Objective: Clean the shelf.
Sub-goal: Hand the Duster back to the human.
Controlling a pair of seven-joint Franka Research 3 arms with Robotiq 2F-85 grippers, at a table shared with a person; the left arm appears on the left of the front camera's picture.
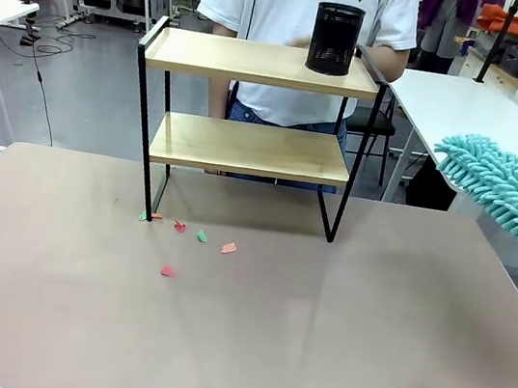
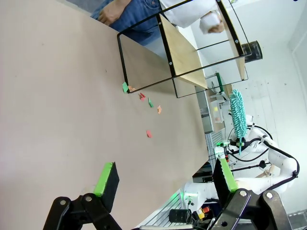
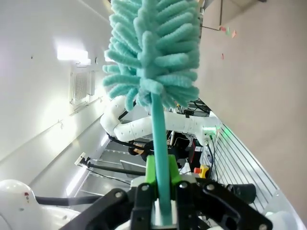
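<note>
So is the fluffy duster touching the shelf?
Apart. The front view shows the duster off at the right side, with clear open space between its fluffy head and the black frame of the shelf.

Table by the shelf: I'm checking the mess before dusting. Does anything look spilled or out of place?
Yes: small red, green and orange scraps lie scattered on the table by the front left leg of the shelf, one red scrap apart, nearer the camera.

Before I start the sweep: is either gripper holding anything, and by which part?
The right gripper is shut on the teal duster, by its thin handle. The left gripper is open and empty.
</note>
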